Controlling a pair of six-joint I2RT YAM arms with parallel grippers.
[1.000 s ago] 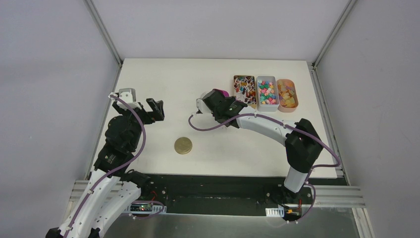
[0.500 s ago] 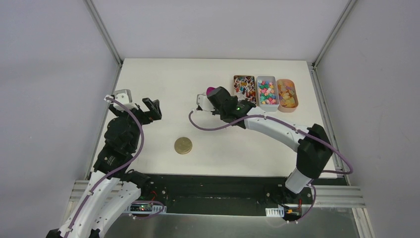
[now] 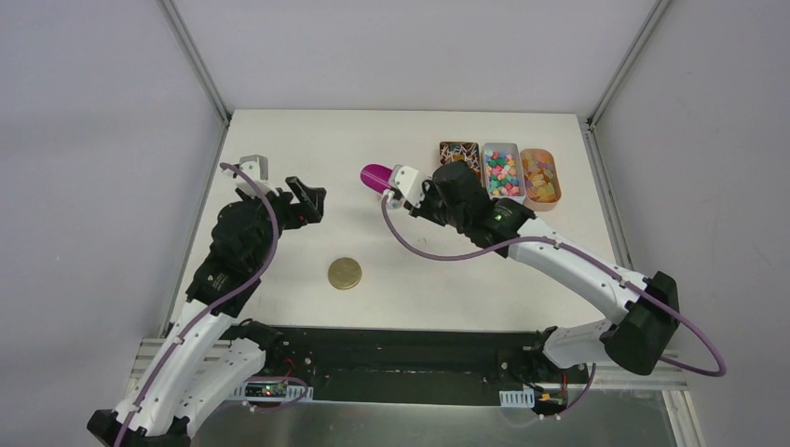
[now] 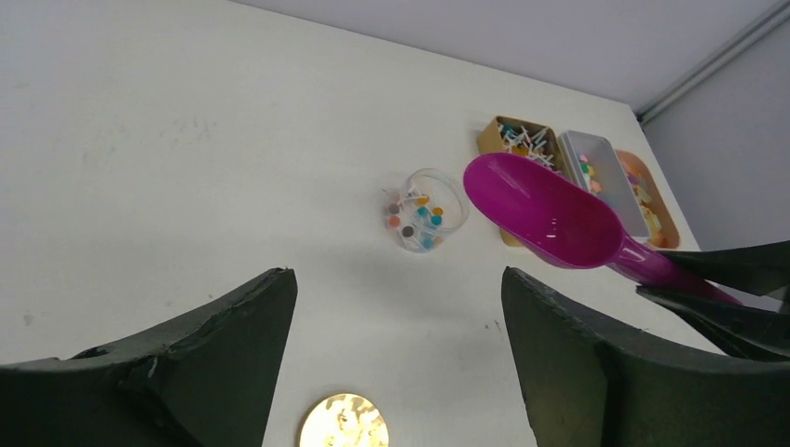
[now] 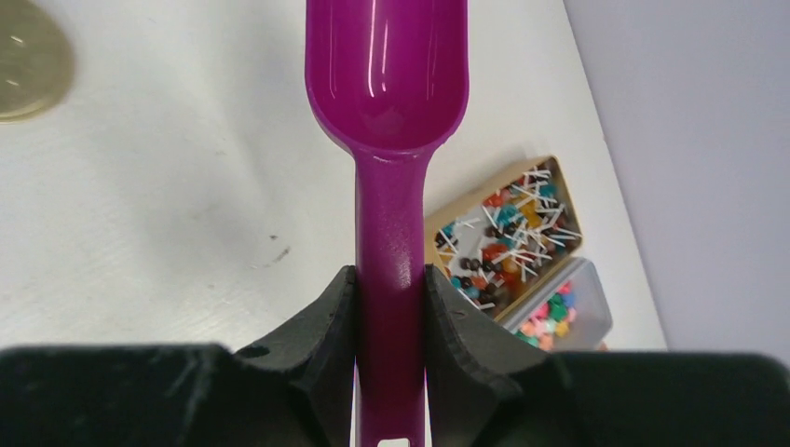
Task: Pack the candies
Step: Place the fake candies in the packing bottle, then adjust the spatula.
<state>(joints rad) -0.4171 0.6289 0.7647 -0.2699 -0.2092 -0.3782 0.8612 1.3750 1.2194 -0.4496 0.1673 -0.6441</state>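
Observation:
The candies lie in three trays at the back right: many-coloured ones [image 3: 459, 159] on white sticks, pastel ones [image 3: 501, 173] and orange ones [image 3: 540, 177]. My right gripper [image 3: 401, 183] is shut on the handle of the magenta scoop [image 3: 376, 175], whose empty bowl points left. In the right wrist view the fingers [image 5: 321, 321] clamp the scoop's handle [image 5: 389, 270]. A small clear jar [image 4: 426, 209] holding a few candies stands on the table below the scoop [image 4: 545, 214]. In the top view the jar is hidden. My left gripper [image 3: 307, 199] is open and empty, to the left of the scoop.
A round gold lid [image 3: 345, 273] lies flat on the white table [image 3: 279, 149] in front of both grippers. It also shows in the left wrist view [image 4: 343, 424] and the right wrist view [image 5: 28, 56]. Grey walls enclose the table on three sides.
My right arm has risen and turned, and the scoop's bowl now points left. My left gripper has moved a little right and away from its base.

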